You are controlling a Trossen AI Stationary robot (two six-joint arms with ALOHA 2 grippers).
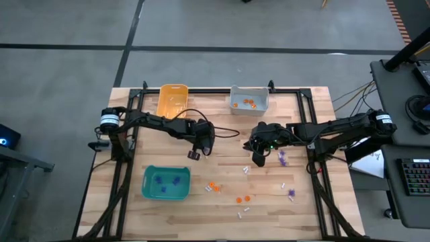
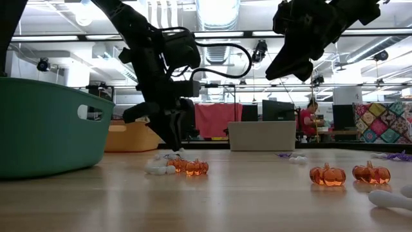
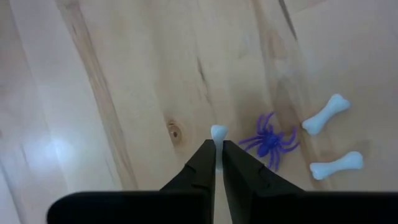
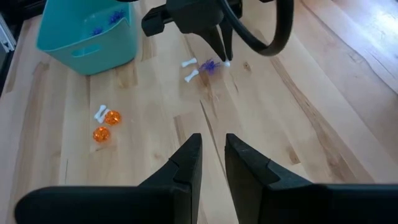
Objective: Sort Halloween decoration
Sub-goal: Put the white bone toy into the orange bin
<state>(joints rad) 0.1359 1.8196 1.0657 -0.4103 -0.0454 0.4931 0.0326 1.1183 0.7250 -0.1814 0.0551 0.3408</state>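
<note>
My left gripper (image 3: 216,155) is shut on a small white bone trinket (image 3: 218,132) near the middle of the table, right of the teal bin (image 1: 166,183). A purple spider (image 3: 270,142) and two white bones (image 3: 325,115) lie on the wood just beside it. My right gripper (image 4: 212,155) hangs open higher up, right of centre (image 1: 259,158), with nothing between its fingers. Orange pumpkins (image 1: 213,187) (image 2: 327,174), more white bones (image 1: 245,170) and purple spiders (image 1: 282,158) lie scattered on the tabletop. My left gripper pinches the white bone between its two fingertips, coming from above and slanting down. Only one rounded end of the bone (image 3: 218,130) sticks out past the fingertips; they hide the rest. In the low view the fingertips (image 2: 175,147) stand slightly above the tabletop.
The teal bin holds purple spiders (image 1: 161,180). At the far edge stand an orange-yellow bin (image 1: 172,99) and a grey bin (image 1: 248,99) with orange pumpkins in it. A black frame (image 1: 127,168) runs along the table's sides. Bare wood lies between the two grippers.
</note>
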